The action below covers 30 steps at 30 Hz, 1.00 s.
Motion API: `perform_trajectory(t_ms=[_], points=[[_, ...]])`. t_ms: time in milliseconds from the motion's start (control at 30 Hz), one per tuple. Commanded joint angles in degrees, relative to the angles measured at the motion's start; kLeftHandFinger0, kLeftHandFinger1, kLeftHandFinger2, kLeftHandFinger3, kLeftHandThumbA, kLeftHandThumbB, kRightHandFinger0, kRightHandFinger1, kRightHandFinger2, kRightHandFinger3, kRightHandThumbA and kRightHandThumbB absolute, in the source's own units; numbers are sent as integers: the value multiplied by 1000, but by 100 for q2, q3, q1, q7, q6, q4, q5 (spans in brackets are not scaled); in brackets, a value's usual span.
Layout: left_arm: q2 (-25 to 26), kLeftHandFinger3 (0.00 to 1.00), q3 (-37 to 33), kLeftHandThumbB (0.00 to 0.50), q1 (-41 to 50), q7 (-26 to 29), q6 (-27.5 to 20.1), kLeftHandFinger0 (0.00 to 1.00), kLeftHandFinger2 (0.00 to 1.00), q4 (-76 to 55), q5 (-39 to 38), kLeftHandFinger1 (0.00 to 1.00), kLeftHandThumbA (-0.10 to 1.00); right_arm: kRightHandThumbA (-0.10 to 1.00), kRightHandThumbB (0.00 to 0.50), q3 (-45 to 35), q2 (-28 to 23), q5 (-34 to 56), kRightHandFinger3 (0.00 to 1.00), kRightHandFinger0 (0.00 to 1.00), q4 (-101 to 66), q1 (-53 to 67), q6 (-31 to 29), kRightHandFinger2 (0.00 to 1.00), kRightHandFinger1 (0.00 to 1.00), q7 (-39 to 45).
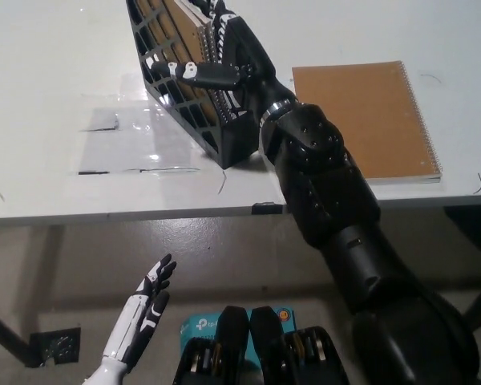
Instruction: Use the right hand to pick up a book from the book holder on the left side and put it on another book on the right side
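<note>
I am reaching my black right hand (224,60) into the upper middle of the frame, where its fingers are open at the top of the book (183,32) leaning in the black holder (224,136), not gripping it. Another book (369,116) is lying flat at right, while my white left hand (140,321) is resting open at lower left.
</note>
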Motion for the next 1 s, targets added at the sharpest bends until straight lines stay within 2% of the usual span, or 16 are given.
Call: perform_trajectory(t_ms=[0, 67, 200, 367, 500, 567, 700, 867, 967], points=[[61, 1000, 2, 338, -70, 72, -151, 1000, 1000, -117, 53, 1000, 1000, 1000, 274, -65, -69, 66, 1000, 1000, 199, -550, -295, 1000, 1000, 12], [58, 1000, 4, 338, -73, 61, -133, 1000, 1000, -127, 36, 1000, 1000, 1000, 267, -67, -93, 59, 1000, 1000, 317, -611, -349, 1000, 1000, 24], [45, 1000, -7, 328, -94, 78, -183, 1000, 1000, -106, 62, 1000, 1000, 1000, 301, -47, -121, 15, 1000, 1000, 523, -756, -374, 1000, 1000, -10], [57, 1000, -8, 339, -104, 50, -160, 1000, 1000, -137, 40, 1000, 1000, 1000, 317, -10, -119, -40, 1000, 1000, 638, -872, -381, 1000, 1000, -50], [75, 1000, -12, 328, -117, 38, -153, 1000, 1000, -140, 49, 1000, 1000, 1000, 345, 38, -92, -142, 1000, 1000, 605, -928, -339, 1000, 1000, -190], [88, 1000, -14, 327, -134, 30, -156, 1000, 1000, -143, 53, 1000, 1000, 998, 344, 54, -86, -178, 1000, 1000, 606, -956, -343, 1000, 1000, -233], [97, 1000, -19, 321, -170, -5, -183, 1000, 1000, -119, -14, 1000, 1000, 930, 356, 29, -45, -168, 1000, 1000, 618, -987, -372, 1000, 1000, -277], [110, 1000, -28, 316, -172, -10, -149, 1000, 1000, -137, -11, 1000, 1000, 929, 380, 65, -19, -210, 1000, 1000, 651, -1001, -363, 1000, 1000, -284], [103, 1000, -24, 331, -175, 8, -129, 1000, 1000, -141, -9, 1000, 1000, 920, 391, 62, -20, -202, 1000, 1000, 733, -1026, -392, 1000, 1000, -269]])
